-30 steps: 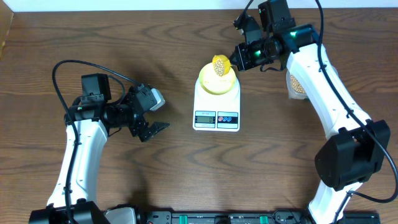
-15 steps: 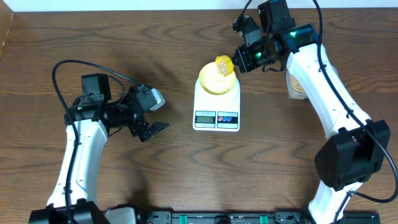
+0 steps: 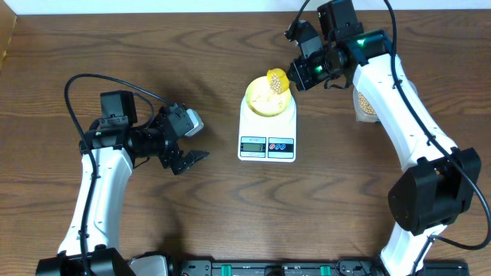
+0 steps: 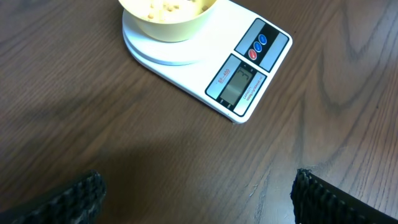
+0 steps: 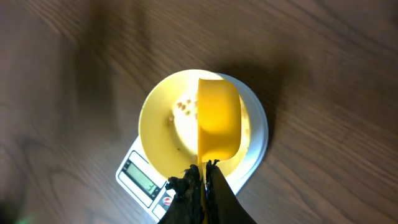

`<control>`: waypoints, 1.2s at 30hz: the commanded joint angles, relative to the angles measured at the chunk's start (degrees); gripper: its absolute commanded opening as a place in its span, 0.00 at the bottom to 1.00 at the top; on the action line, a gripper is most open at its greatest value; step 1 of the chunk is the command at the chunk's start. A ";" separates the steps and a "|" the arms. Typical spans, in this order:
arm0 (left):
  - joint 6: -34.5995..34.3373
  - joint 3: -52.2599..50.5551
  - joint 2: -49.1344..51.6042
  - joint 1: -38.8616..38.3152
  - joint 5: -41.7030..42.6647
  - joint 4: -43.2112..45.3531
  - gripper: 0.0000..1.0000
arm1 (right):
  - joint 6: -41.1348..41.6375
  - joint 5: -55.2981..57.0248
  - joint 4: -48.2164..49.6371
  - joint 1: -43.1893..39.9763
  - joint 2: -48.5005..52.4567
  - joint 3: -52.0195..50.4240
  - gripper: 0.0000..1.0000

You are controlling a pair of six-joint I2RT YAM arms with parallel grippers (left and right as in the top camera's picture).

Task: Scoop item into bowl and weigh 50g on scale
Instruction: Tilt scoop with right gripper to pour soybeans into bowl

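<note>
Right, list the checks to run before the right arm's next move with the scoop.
1. The right gripper is shut on the handle of the scoop: ok.
2. The scoop is held above the bowl: ok.
3. The bowl sits on the platform of the scale: ok.
4. Some beans lie in the bowl: ok.
5. The display shows a weight you can read: ok.
6. The left gripper is open and apart from the scale: ok.

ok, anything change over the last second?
The yellow scoop, clamped in the right gripper, drifted slightly rightward over the bowl. Nothing was grabbed or released. The left gripper stayed open and parked; bowl and scale did not move.
</note>
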 commanded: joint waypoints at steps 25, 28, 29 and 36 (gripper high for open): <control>-0.09 -0.59 0.35 0.20 0.31 -0.17 0.98 | 3.10 -11.52 -3.63 -1.01 -0.92 1.22 0.01; -0.09 -0.59 0.35 0.20 0.31 -0.17 0.97 | 2.97 -9.75 -2.97 -0.92 -0.92 1.22 0.01; -0.09 -0.59 0.35 0.20 0.31 -0.17 0.98 | 2.45 -8.46 -2.93 -0.87 -0.92 1.22 0.01; -0.09 -0.59 0.35 0.20 0.31 -0.17 0.98 | -1.86 -0.76 -2.25 0.04 -0.92 1.22 0.01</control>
